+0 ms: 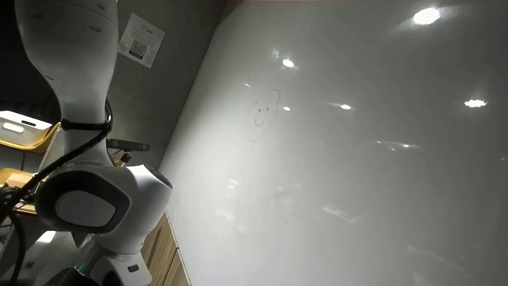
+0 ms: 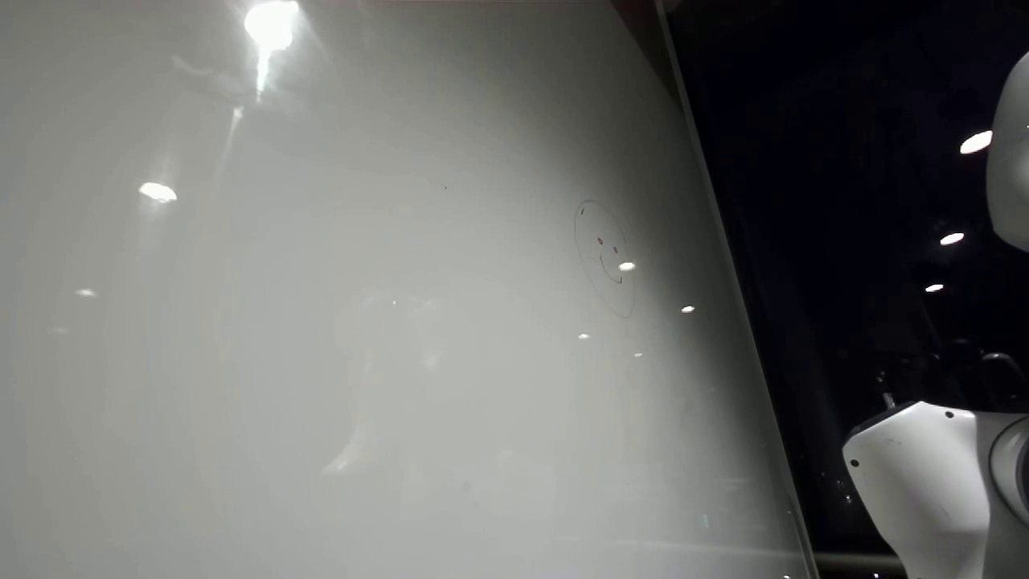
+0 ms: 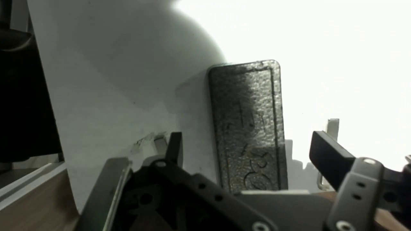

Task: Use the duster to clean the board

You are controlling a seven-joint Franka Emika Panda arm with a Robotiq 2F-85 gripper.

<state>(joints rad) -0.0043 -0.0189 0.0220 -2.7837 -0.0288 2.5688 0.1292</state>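
Ahead of the hand (image 3: 246,138), between spread fingers (image 3: 330,160), duster (image 3: 249,128)

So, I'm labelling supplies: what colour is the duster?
The duster is dark grey to black, best seen in the wrist view.

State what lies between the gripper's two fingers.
In the wrist view, the dark duster shows between the spread fingers, with whiteboard visible on either side.

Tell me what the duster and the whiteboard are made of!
The duster: probably dark plastic or imitation leather, slightly shiny, because its face looks pebbled. The whiteboard: smooth and glossy, because it shows bright light reflections; perhaps coated steel or glass, I can't tell which.
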